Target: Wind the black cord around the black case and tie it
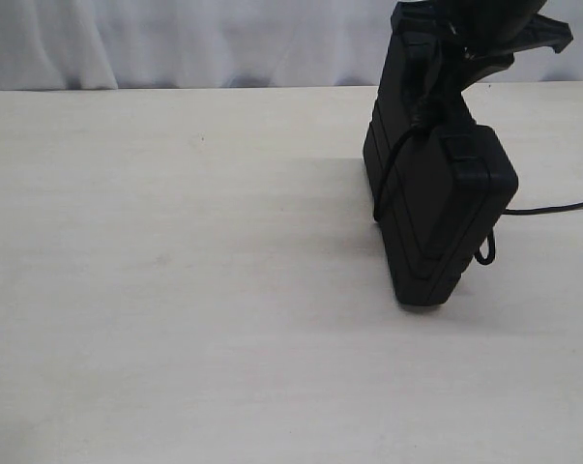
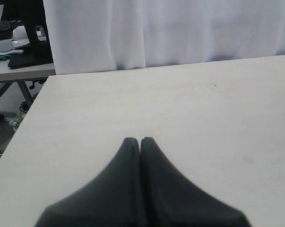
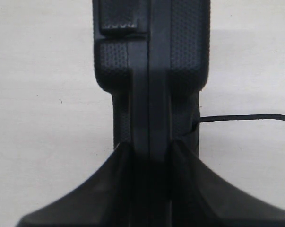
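The black case point(image 1: 436, 213) stands on one corner on the pale table, tilted, its upper end clamped in my right gripper point(image 1: 465, 43). In the right wrist view the case's narrow edge point(image 3: 151, 47) fills the gap of the right gripper point(image 3: 149, 146). The black cord point(image 1: 386, 179) runs down the case's left face, shows as a small loop at its lower right, and trails off right across the table. That trailing cord point(image 3: 246, 118) leaves the case's side. My left gripper point(image 2: 140, 140) is shut and empty above bare table, outside the exterior view.
A white curtain point(image 1: 175, 39) hangs behind the table point(image 1: 175, 290). In the left wrist view the table's side edge point(image 2: 24, 123) drops off to a floor with another bench and clutter point(image 2: 19, 42) beyond.
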Robot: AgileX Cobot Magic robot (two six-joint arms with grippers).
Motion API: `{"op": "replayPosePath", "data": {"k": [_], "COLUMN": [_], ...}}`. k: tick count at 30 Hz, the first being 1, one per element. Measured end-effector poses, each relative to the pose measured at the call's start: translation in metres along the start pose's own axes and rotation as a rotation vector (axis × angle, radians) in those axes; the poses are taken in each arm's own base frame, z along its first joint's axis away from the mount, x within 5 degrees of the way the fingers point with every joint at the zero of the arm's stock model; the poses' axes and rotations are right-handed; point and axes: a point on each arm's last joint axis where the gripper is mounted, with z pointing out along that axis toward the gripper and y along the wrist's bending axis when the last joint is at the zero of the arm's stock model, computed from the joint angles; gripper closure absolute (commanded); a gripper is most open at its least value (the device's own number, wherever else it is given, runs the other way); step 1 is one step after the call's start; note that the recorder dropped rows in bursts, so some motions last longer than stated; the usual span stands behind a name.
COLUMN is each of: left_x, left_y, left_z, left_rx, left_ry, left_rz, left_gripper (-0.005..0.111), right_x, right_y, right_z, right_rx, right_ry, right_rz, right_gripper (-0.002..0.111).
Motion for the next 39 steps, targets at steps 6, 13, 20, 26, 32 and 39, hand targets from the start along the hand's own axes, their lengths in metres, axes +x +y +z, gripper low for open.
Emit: {"op": "replayPosePath", "data": {"k": [6,13,20,26,32,39], "left_x": [0.000,0.000,0.000,0.000,0.000,0.000], "left_y": [0.000,0.000,0.000,0.000,0.000,0.000], "left_z": [0.000,0.000,0.000,0.000,0.000,0.000], "left_rx": [0.000,0.000,0.000,0.000,0.000,0.000], "left_ry": [0.000,0.000,0.000,0.000,0.000,0.001], "left_rz": [0.000,0.000,0.000,0.000,-0.001,-0.001], "left_gripper": [0.107,0.107,0.107,0.107,0.107,0.107], "right_x": [0.000,0.000,0.000,0.001,0.005,0.024], "right_y": [0.000,0.000,0.000,0.005,0.021,0.074], "right_z": [0.000,0.000,0.000,0.000,0.002,0.016], "right_rx": [0.000,0.000,0.005,-0.060,-0.005,-0.010], "right_ry": [0.000,0.000,-0.001,0.010,-0.005,-0.078], "right_rz": [0.000,0.000,-0.002,-0.029,-0.049,-0.122], "right_gripper": [0.104,0.104,0.104,0.104,0.104,0.104]}}
